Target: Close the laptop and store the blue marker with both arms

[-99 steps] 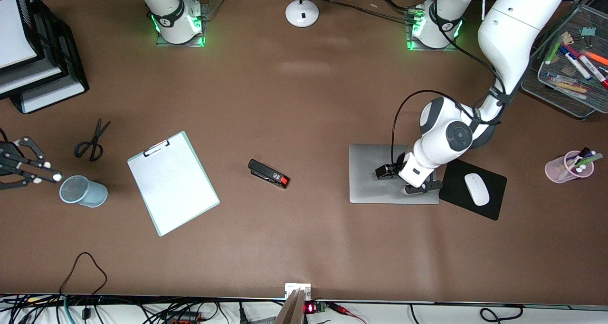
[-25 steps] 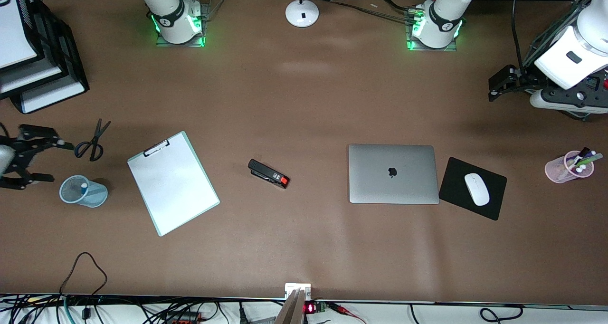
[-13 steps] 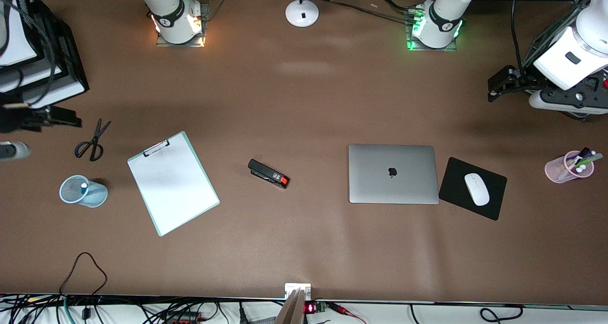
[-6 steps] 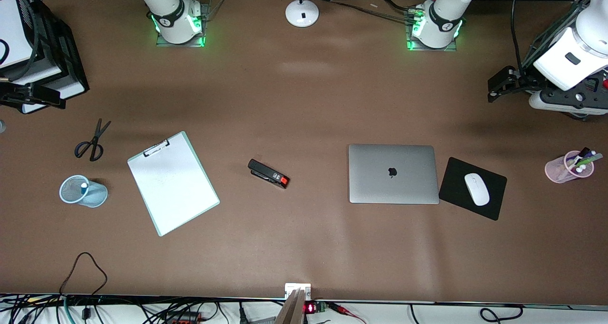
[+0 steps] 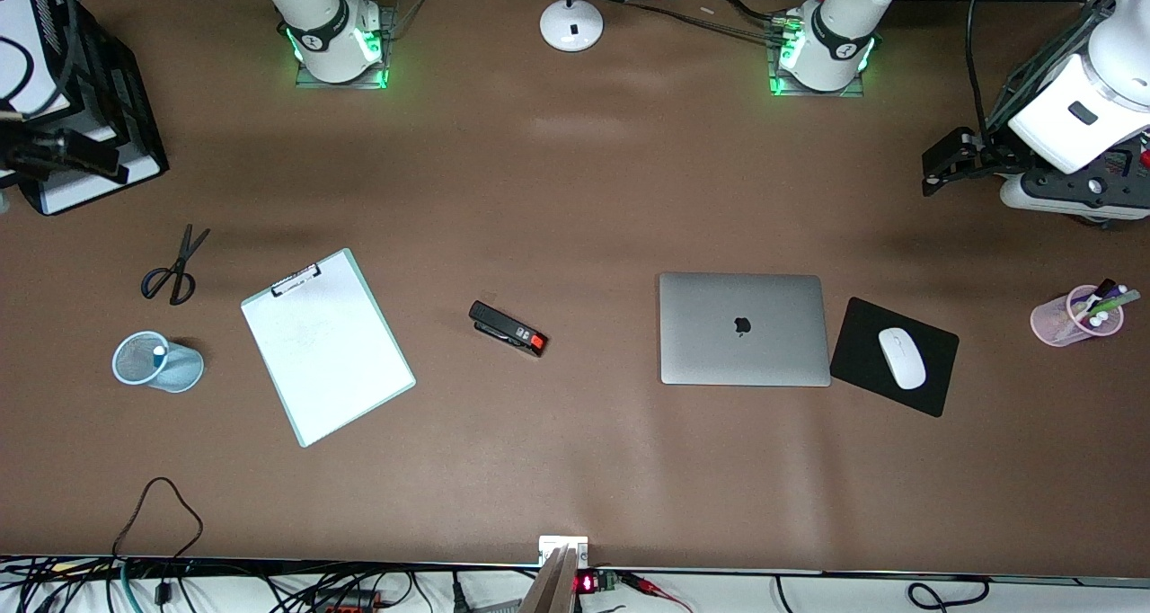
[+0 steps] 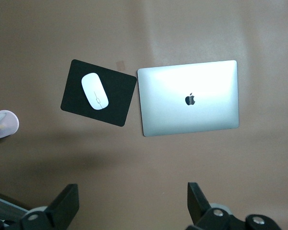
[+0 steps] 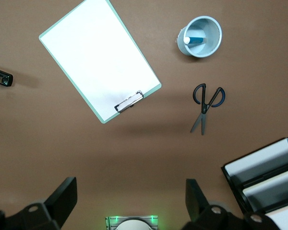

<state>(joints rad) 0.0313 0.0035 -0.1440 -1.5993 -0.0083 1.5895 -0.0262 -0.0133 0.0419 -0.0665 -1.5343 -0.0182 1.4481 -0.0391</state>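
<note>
The laptop (image 5: 742, 329) lies closed on the table, silver lid and dark apple logo up; it also shows in the left wrist view (image 6: 188, 98). The blue marker (image 5: 159, 352) stands in a light-blue mesh cup (image 5: 184, 370) near the right arm's end, white end up; the right wrist view shows it inside the cup (image 7: 197, 40). My left gripper (image 5: 1074, 189) is open and empty, high over the table's left-arm end (image 6: 132, 206). My right gripper (image 5: 36, 150) is open and empty, high over the black trays (image 7: 129, 199).
A white clipboard (image 5: 325, 346) and a black stapler (image 5: 508, 328) lie between cup and laptop, scissors between cup and trays. A white mouse (image 5: 901, 358) sits on a black pad beside the laptop. A pink cup (image 5: 1056, 321) holds markers. Black paper trays (image 5: 135, 119) stand at the right arm's end.
The left gripper left the closed laptop lid and rose to the table's end. The blue marker now stands in the cup. The right gripper moved from beside the cup to over the trays.
</note>
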